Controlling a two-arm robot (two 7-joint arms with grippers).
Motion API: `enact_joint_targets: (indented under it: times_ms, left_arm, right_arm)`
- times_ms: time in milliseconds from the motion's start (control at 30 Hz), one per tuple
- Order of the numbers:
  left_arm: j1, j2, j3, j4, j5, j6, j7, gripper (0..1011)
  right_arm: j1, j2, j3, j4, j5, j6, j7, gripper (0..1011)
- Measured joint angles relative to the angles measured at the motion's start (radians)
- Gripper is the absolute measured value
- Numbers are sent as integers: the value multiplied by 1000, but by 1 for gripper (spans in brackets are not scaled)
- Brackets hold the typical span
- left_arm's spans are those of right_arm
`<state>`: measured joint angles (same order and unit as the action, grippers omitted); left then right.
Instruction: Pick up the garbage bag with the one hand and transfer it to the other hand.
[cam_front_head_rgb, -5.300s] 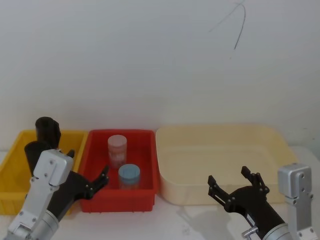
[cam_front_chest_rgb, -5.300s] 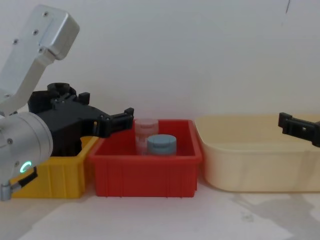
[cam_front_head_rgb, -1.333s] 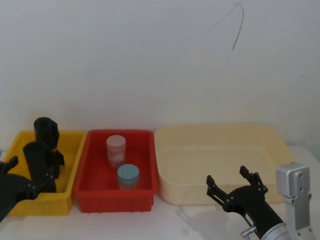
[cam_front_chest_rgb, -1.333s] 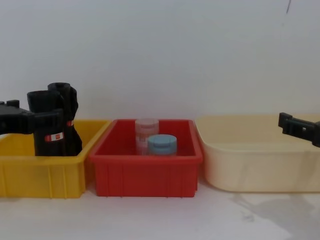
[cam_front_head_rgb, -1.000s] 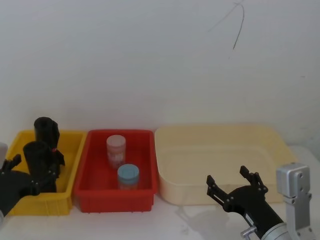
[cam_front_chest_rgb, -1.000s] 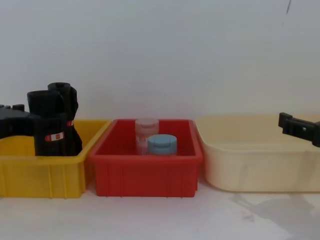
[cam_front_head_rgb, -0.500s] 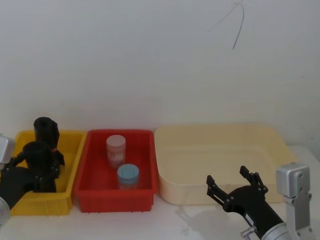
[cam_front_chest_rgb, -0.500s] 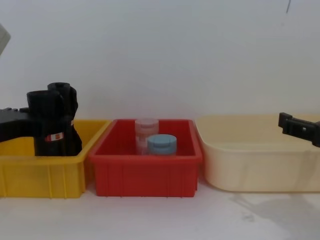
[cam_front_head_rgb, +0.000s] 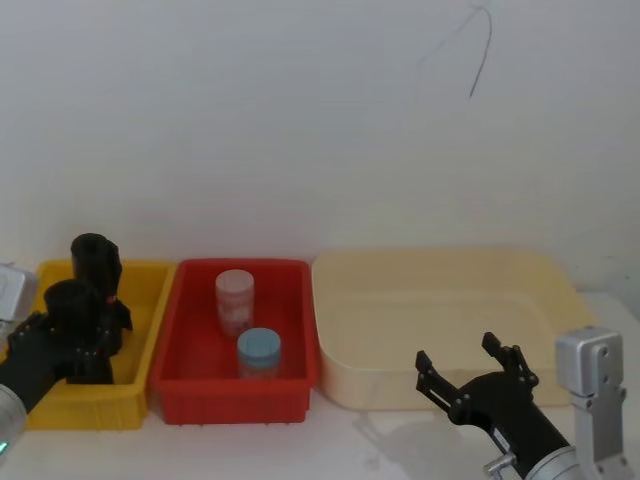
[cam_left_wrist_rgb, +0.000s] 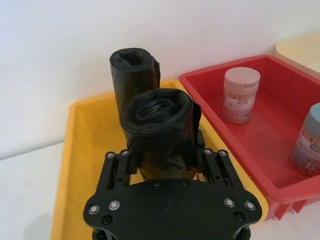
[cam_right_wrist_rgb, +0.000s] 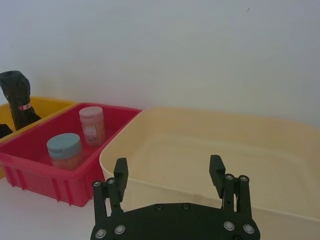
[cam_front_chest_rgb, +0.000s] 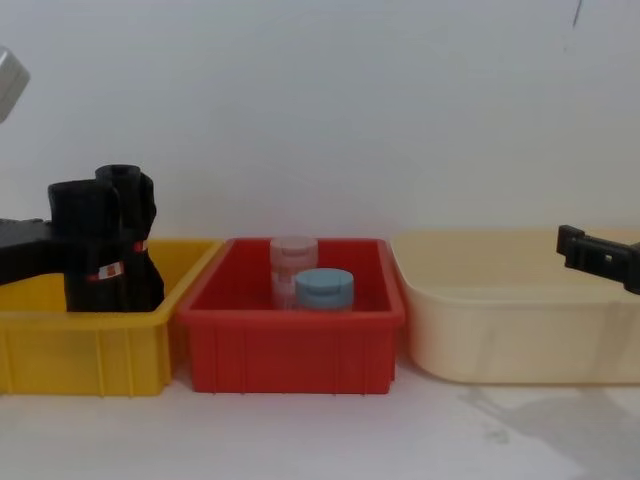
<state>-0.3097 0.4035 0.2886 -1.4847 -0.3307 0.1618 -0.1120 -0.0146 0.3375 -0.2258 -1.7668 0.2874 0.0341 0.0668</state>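
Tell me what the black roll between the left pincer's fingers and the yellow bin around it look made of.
The garbage bag: thin plastic film, likely polyethylene, wound into a roll; black, faintly glossy, with fine creases and a crumpled top. The yellow bin: rigid moulded plastic, smooth and slightly shiny, with an even rim; which plastic is unclear.

Labels on the jars (cam_left_wrist_rgb: 241, 95) and the garbage bag (cam_left_wrist_rgb: 157, 125) cannot be read.

1. The right hand (cam_right_wrist_rgb: 168, 167) hovers with its fingers spread wide before a cream tub (cam_right_wrist_rgb: 280, 150).
2. Beside the tub, a red bin (cam_right_wrist_rgb: 35, 172) holds a pink-lidded jar (cam_right_wrist_rgb: 91, 125) and a blue-lidded jar (cam_right_wrist_rgb: 64, 150).
3. Beyond the red bin, a creased black roll (cam_right_wrist_rgb: 16, 95) stands in a yellow bin (cam_right_wrist_rgb: 50, 105).
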Motion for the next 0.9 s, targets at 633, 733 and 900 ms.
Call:
enact_joint_targets:
  times_ms: [633,733,900]
  left_arm:
    - [-7,21,-19,-89,-2,28,-31,463]
    - [-27,25,-26,-120,-13,46,-50,446]
    - [-70,24,-30,-150,-30,72,-79,427]
  right_arm:
    - [0,0,0,0,0,0,0,1001]
    - [0,0,0,0,0,0,0,1001]
    - [0,0,0,0,0,0,0,1001]
